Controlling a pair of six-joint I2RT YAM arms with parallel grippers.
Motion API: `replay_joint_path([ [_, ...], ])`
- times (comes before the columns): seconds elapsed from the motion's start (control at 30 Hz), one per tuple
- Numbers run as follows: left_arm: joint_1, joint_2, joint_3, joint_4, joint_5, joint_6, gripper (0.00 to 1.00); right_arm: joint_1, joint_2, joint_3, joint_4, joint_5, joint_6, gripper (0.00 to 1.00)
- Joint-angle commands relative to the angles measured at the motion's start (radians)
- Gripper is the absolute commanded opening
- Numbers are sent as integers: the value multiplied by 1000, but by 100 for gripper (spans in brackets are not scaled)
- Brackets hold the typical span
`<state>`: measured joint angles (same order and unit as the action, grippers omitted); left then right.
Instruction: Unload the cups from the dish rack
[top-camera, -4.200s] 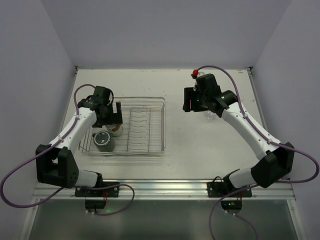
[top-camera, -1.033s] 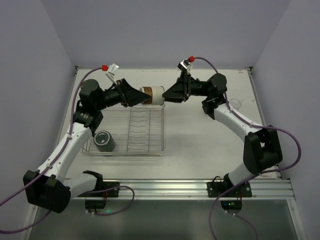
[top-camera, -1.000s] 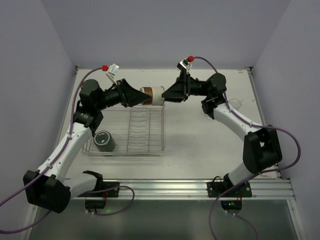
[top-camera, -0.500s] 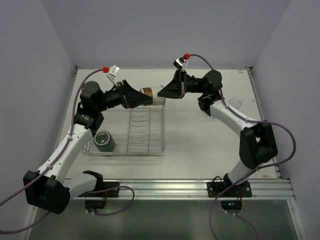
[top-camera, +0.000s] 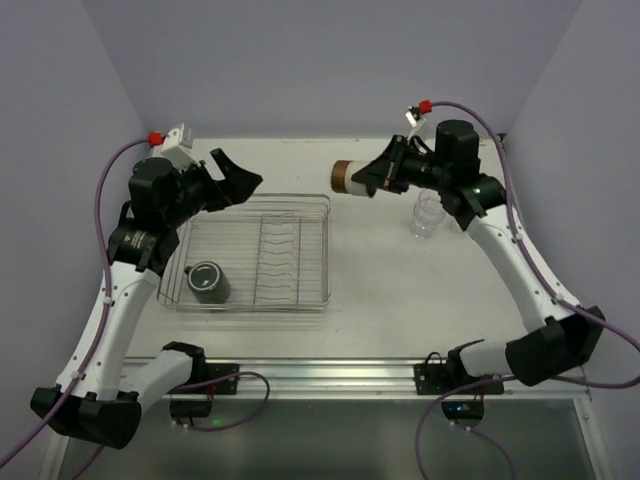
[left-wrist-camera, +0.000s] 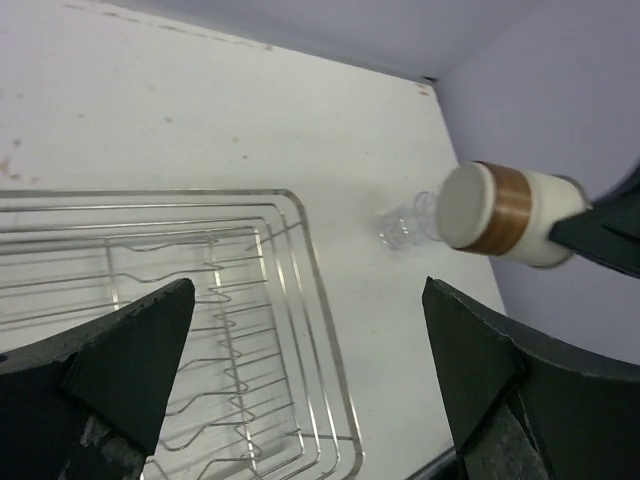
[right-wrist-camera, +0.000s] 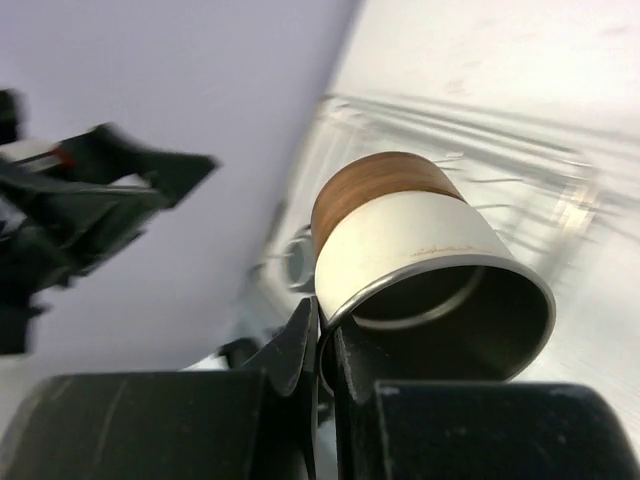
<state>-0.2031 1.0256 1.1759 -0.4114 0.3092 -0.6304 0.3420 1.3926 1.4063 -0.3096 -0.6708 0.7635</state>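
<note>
Cream cup (top-camera: 348, 176) aloft, tumbler (top-camera: 427, 216) seemingly upright below

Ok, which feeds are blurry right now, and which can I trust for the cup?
Right wrist: the cup is sharp, but the rack behind it is smeared with blur. Left wrist: its own fingers are dark and soft, rack and cup crisp. Top external: sharp and evenly lit, though the clear glass barely shows against the table.
</note>
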Motion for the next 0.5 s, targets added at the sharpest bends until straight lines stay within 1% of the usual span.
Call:
replay_joint_path([
  [0.0, 4, 11, 27, -171, -216, 97, 100, 8, -107, 51, -512, 609, -300, 0],
  [0.03, 4, 22, 25, -182, -241, 101, 100, 8, -131, 43, -543, 678, -318, 0],
  [0.13, 2, 56, 13, -190, -257, 113, 100, -1, -168, -27, -594, 911, -314, 0],
  [0.23, 1, 76, 10, -176, -246, 113, 100, -15, -199, -121, -611, 1011, -270, 0],
  [0.27, 1, 77, 11, -167, -239, 113, 100, -20, -202, -174, -612, 1066, -262, 0],
  [0.37, -1, 82, 13, -152, -213, 124, 100, -35, -198, -259, -611, 1148, -219, 0],
  [0.47, -1, 90, 7, -141, -193, 138, 100, -50, -185, -300, -611, 1172, -188, 0],
])
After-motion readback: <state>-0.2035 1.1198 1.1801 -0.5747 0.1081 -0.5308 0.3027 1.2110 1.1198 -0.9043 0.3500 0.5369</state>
